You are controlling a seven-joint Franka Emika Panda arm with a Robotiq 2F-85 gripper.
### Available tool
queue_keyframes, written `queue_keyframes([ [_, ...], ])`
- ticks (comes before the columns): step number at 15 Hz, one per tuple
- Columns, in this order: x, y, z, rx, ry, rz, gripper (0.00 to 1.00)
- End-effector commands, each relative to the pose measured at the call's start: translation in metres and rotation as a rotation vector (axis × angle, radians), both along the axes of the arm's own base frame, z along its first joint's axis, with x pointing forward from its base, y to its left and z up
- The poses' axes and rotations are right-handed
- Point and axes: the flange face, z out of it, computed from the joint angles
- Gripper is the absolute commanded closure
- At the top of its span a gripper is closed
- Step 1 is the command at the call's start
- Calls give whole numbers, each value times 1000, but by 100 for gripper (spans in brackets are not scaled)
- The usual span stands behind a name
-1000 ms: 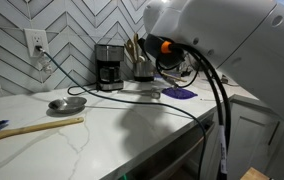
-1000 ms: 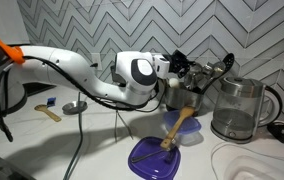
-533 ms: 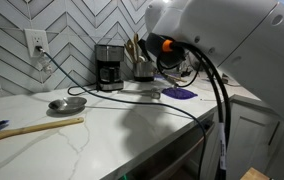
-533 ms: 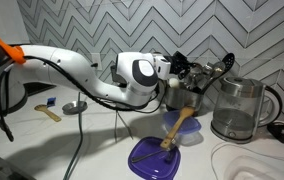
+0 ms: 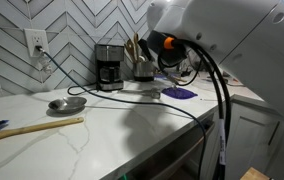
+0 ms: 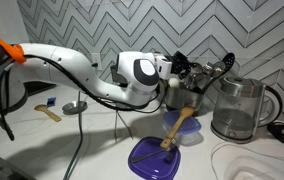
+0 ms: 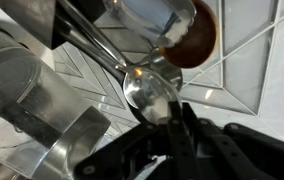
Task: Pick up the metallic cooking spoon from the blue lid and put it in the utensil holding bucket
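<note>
In the wrist view my gripper (image 7: 174,118) comes in from the bottom, its jaws closed on the metallic cooking spoon (image 7: 147,90); the shiny bowl sticks out just past the fingertips. In an exterior view the gripper (image 6: 186,72) hangs right over the metal utensil bucket (image 6: 185,96), which holds several utensils. The bucket also shows by the wall (image 5: 142,68). The blue lid (image 6: 152,156) lies in front of the bucket with a wooden spoon (image 6: 178,127) resting on it, and shows again in the other exterior view (image 5: 179,92). My arm hides most of the spoon in one exterior view.
A glass kettle (image 6: 237,108) stands next to the bucket. A coffee maker (image 5: 108,66) stands by the wall. A small metal pan (image 5: 66,103) and a long wooden stick (image 5: 32,128) lie on the white counter. A black cable (image 5: 132,97) runs across it.
</note>
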Motion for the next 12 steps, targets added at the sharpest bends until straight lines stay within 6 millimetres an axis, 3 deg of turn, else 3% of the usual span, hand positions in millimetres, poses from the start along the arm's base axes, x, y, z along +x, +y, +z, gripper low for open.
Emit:
queue_keyframes([
  [1,-2,-7,-14,3,45,7,62],
  [9,-6,-10,-12,-5,68,17,2],
  [12,-11,2,-2,-19,108,53,0],
])
